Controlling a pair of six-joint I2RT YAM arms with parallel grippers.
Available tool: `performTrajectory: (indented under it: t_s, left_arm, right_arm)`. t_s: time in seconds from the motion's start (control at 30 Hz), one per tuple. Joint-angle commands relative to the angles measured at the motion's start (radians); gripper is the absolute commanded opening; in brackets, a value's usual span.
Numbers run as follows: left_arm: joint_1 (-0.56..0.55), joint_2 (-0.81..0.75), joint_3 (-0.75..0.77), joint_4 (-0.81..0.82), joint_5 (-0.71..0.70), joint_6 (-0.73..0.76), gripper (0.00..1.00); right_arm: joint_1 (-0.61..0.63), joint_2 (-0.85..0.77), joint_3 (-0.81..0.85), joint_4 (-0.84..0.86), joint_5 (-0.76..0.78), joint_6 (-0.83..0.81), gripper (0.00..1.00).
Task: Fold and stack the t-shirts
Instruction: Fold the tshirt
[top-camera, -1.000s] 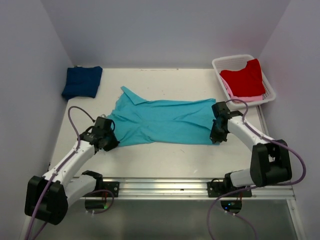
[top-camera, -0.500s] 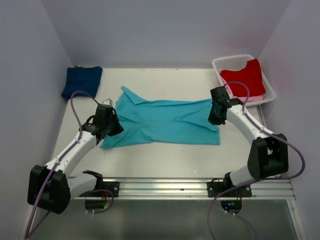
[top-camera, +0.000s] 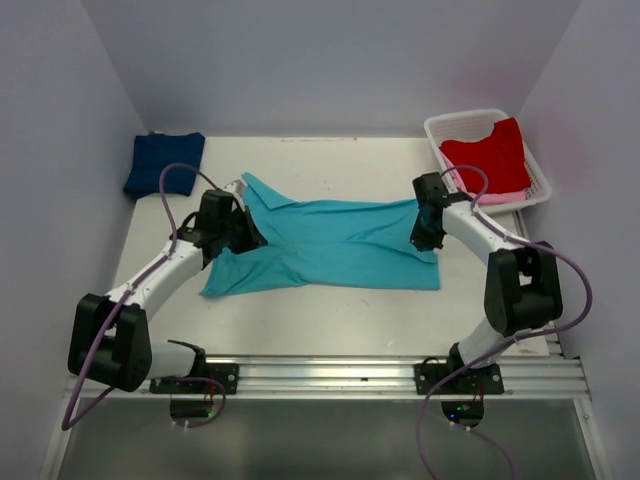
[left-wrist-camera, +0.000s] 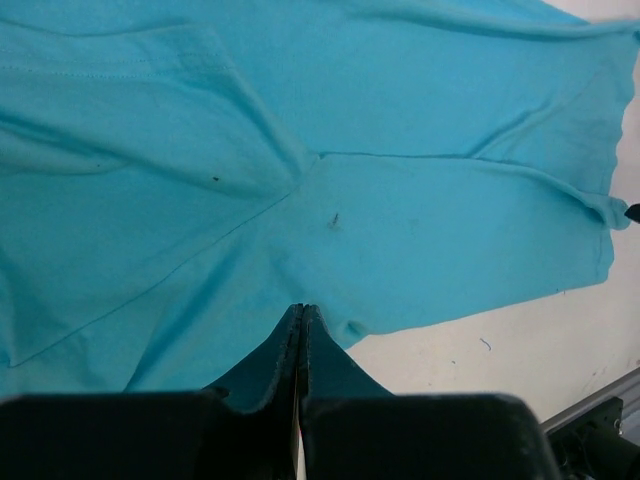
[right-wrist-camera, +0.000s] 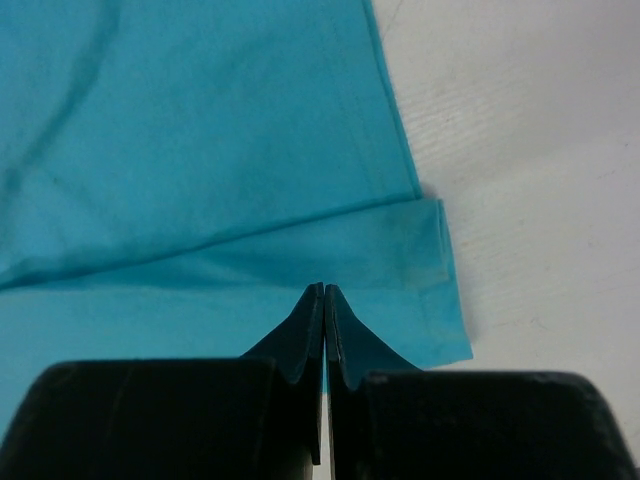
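Note:
A turquoise t-shirt (top-camera: 330, 245) lies spread flat across the middle of the table, with a sleeve pointing to the far left. My left gripper (top-camera: 246, 232) is shut, its tips over the shirt's left part; in the left wrist view the closed tips (left-wrist-camera: 300, 310) rest over the cloth (left-wrist-camera: 300, 150) near its edge with nothing pinched. My right gripper (top-camera: 422, 238) is shut over the shirt's right hem; in the right wrist view the tips (right-wrist-camera: 324, 288) sit above the hem fold (right-wrist-camera: 300, 250). A folded navy shirt (top-camera: 163, 165) lies at the far left.
A white slotted basket (top-camera: 470, 118) stands at the far right corner with a red shirt (top-camera: 487, 155) on top and pink cloth (top-camera: 500, 198) under it. The metal rail (top-camera: 330, 375) runs along the near edge. Walls close in on three sides.
Both shut grippers have moved away from the shirt's near corners toward the far side, over the cloth. The shirt's near edge still lies flat where it was.

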Motion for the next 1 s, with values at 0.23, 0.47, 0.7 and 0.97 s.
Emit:
performTrajectory:
  t_s: [0.23,0.47,0.7,0.97]
  left_arm:
    - [0.002,-0.033,-0.033,0.07,0.043,0.018,0.0]
    - [0.002,-0.051,-0.04,0.05,0.023,0.025,0.0]
    - [0.002,-0.074,-0.058,0.039,0.002,0.028,0.0]
    - [0.002,-0.074,-0.079,0.045,0.0,0.028,0.0]
  right_arm:
    - [-0.002,-0.11,-0.154,0.055,-0.238,-0.001,0.0]
    - [-0.002,0.012,-0.086,0.064,-0.142,0.015,0.0]
    - [-0.002,0.061,-0.026,0.078,-0.037,0.03,0.0]
    - [-0.004,0.117,0.053,0.064,-0.013,0.023,0.0]
